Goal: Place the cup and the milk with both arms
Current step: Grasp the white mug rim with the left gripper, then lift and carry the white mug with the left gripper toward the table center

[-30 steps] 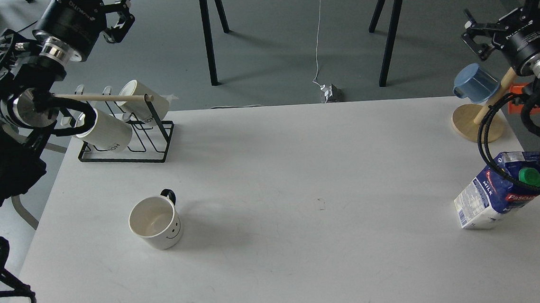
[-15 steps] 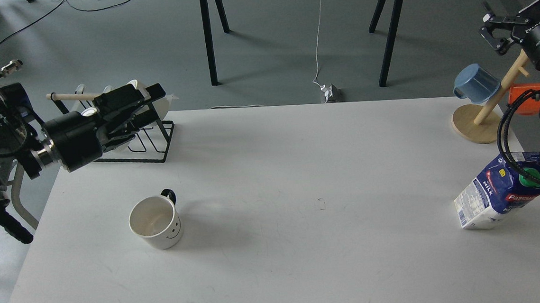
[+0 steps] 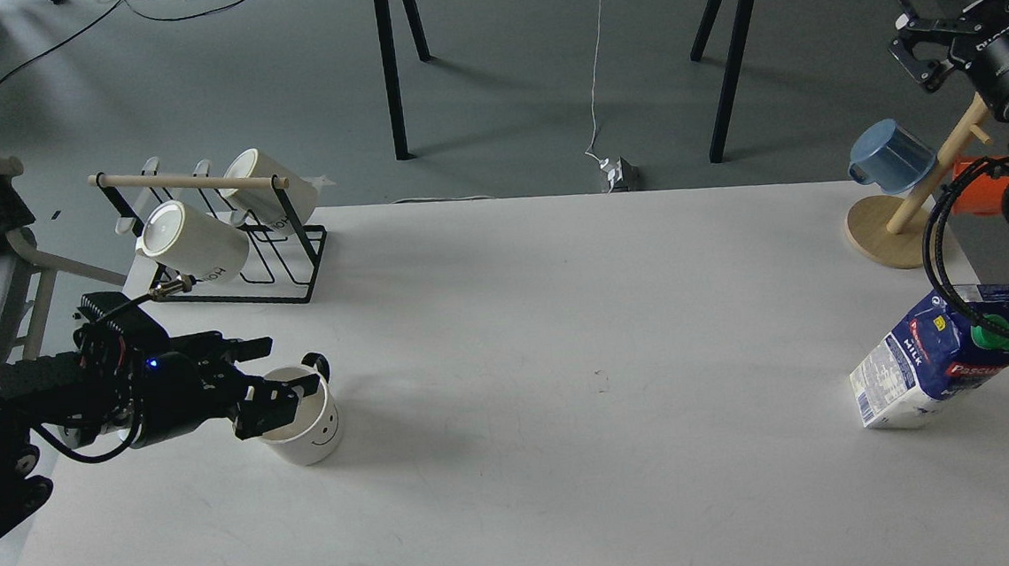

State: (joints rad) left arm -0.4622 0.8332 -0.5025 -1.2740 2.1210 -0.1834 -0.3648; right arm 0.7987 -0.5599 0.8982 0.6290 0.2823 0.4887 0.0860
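"MILK" and "Pascual" on milk (image 3: 932, 368)

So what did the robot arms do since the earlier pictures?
The left gripper swung down from above the mug rack to the cup, fingers open around its rim. The right gripper lifted a little. Cup and milk stayed put.

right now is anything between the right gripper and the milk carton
Partly. The right gripper hangs high at the far right, well off the milk. The wooden cup tree with the blue cup stands between them, and the arm's own black cable loops across the carton's top.
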